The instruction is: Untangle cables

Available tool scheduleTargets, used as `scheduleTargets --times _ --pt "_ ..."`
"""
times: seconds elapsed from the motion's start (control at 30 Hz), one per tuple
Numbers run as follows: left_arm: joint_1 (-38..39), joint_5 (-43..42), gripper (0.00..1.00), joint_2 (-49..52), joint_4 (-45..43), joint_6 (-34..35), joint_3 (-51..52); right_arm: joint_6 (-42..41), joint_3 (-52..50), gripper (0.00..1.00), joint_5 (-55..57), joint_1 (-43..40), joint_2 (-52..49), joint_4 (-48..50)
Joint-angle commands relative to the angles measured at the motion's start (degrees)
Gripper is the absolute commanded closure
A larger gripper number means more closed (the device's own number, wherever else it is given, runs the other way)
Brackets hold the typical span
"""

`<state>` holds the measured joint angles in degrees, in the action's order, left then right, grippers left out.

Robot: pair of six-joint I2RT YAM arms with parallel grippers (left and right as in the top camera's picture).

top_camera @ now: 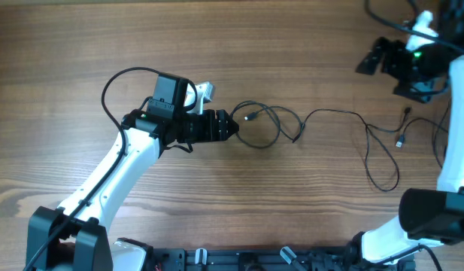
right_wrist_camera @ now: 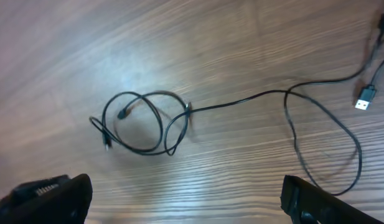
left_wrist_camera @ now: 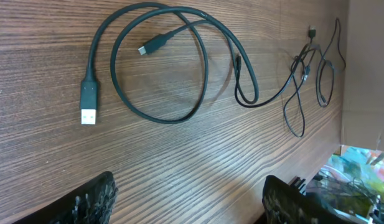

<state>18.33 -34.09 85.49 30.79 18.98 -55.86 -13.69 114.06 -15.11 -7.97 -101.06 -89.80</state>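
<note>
The cables point(top_camera: 265, 124) lie mid-table. One dark cable forms overlapping loops, and a thinner black wire point(top_camera: 344, 113) runs right from them to a loose loop point(top_camera: 382, 162) with small plugs point(top_camera: 399, 141). In the left wrist view the looped cable point(left_wrist_camera: 160, 68) shows a USB plug point(left_wrist_camera: 88, 107) and a small connector end; the thin wire point(left_wrist_camera: 297, 93) lies beyond. The right wrist view shows the loops point(right_wrist_camera: 142, 121) and a plug point(right_wrist_camera: 366, 98). My left gripper point(top_camera: 232, 126) point(left_wrist_camera: 188, 202) is open and empty, just left of the loops. My right gripper point(top_camera: 371, 62) point(right_wrist_camera: 185, 202) is open and empty, held high at the far right.
The wooden table point(top_camera: 216, 45) carries everything. Thicker black arm cables point(top_camera: 119, 83) arch over the left arm, and more hang at the top right point(top_camera: 386, 15). The right arm's white forearm is at the right edge beside the thin wire's loop.
</note>
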Motion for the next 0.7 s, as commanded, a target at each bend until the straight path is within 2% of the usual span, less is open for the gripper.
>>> scheduleTargets --times 0.0,0.2,0.4,0.53,0.67 --pt "0.22 0.55 0.23 -0.2 -0.15 -0.5 -0.02 -5.01 -0.2 0.0 5.86 6.43 -1.01 0.61" --pt "0.22 0.55 0.23 -0.2 -0.13 -0.5 -0.02 -11.17 -0.2 0.0 11.74 15.69 -4.63 0.59" --pt "0.22 0.55 0.23 -0.2 -0.13 -0.5 -0.02 -14.56 -1.81 0.0 13.86 18.05 -8.48 1.64" --pt "0.22 0.55 0.23 -0.2 -0.13 -0.5 -0.02 -18.75 -14.69 0.0 14.67 18.18 -8.48 8.72" --pt "0.22 0.55 0.23 -0.2 -0.13 -0.5 -0.02 -23.32 -32.0 0.0 12.26 18.25 -8.48 24.37"
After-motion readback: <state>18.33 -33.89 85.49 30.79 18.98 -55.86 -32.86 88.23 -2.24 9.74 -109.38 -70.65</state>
